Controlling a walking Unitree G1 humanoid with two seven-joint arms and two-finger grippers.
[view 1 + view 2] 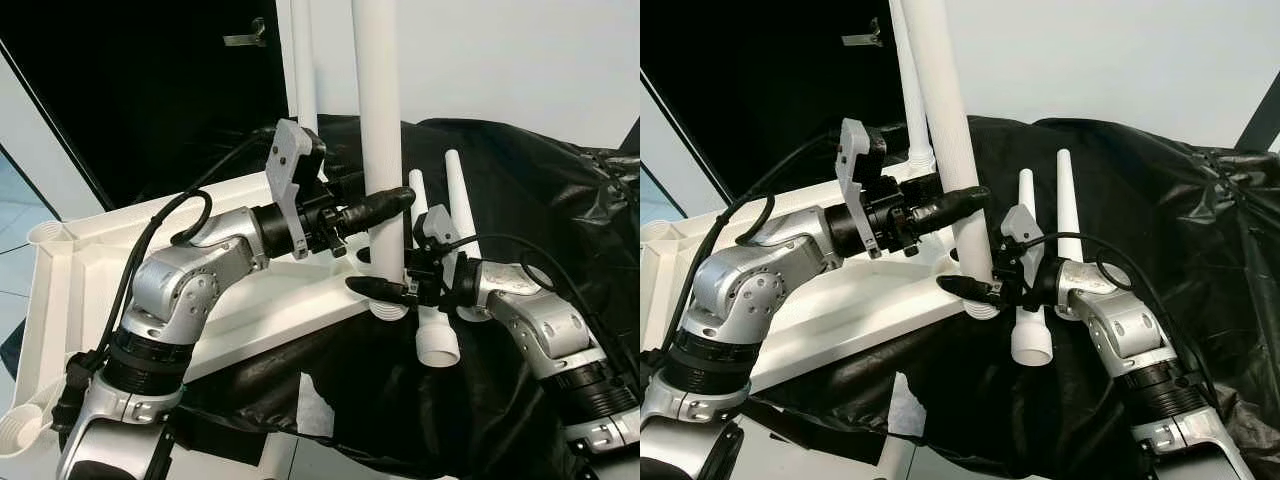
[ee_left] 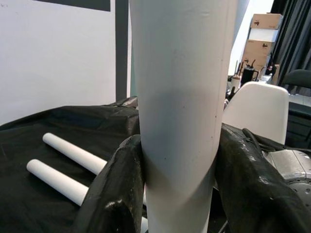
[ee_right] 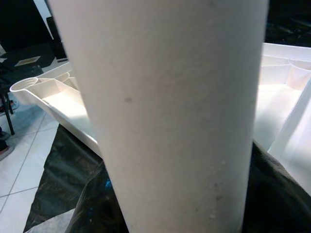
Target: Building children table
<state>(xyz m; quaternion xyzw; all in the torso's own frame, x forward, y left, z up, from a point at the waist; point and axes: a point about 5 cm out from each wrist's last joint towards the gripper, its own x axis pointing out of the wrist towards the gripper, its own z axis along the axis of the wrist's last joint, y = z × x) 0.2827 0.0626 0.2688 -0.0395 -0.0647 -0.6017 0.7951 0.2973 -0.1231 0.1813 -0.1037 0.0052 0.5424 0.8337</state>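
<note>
white table leg [image 1: 378, 130] upright at near corner of upturned white tabletop [image 1: 90, 270], foot end held above corner socket [image 1: 388, 308]. left gripper [image 1: 392, 203] clamped on leg partway up, black fingers [image 2: 112, 194] pressed against both sides in left wrist view. right gripper [image 1: 385, 290] closed on same leg lower down, just above socket, one long finger lying across front of leg. second leg [image 1: 304, 60] already standing at far corner, behind left wrist. two loose legs [image 1: 437, 300] lying side by side on black sheet [image 1: 540, 190], just beside right wrist, wide open ends toward robot, narrow ends pointing away. tabletop lying underside up on black sheet, ribs and round corner sockets [image 1: 47, 233] showing, one socket [image 1: 20, 428] at near left edge. no readable writing or brand marks anywhere; brown cardboard boxes [image 2: 262, 34] stacked in background of left wrist view, print on them too small to read. white chair back [image 2: 257, 109] near boxes. pale tiled floor [image 3: 24, 155] beside sheet. dark opening [image 1: 140, 90] behind tabletop, white wall [image 1: 520, 60] beyond.
</note>
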